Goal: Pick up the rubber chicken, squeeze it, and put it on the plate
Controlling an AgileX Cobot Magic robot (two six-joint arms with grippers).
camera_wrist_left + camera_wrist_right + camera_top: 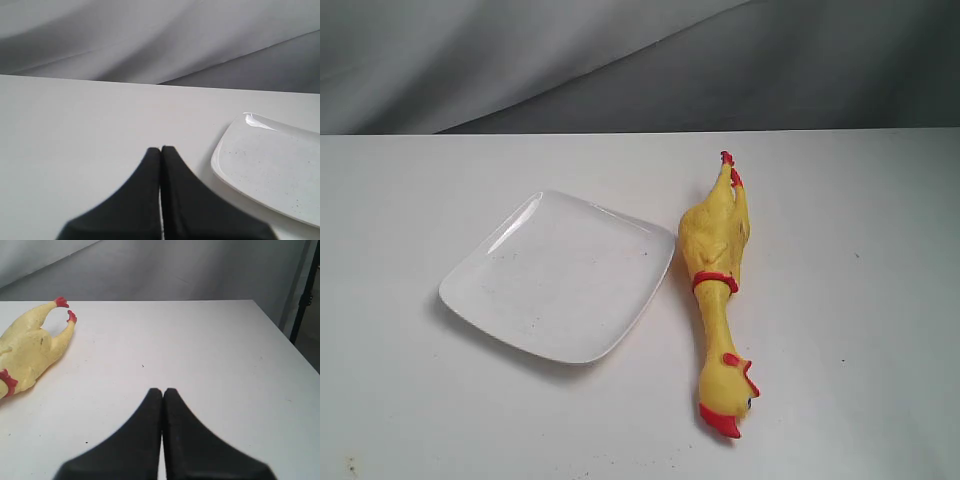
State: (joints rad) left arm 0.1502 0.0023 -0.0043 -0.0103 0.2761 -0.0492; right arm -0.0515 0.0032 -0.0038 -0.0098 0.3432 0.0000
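Worktop: white table (410, 400), grey cloth (520, 60) behind.
Rubber chicken (717, 260): beside plate (560, 275), possibly touching; feet toward far edge.
Left gripper (161, 150), right gripper (163, 391): fingers pressed together, empty.

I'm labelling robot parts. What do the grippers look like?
The left gripper and right gripper look alike: two matte black fingers each, broad at the base, curving to narrow tips. No markings or cables show; the arms are out of view.

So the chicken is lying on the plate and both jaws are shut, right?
No. The chicken lies on the table beside the plate, not on it; the exterior view shows this. Both jaws are shut.
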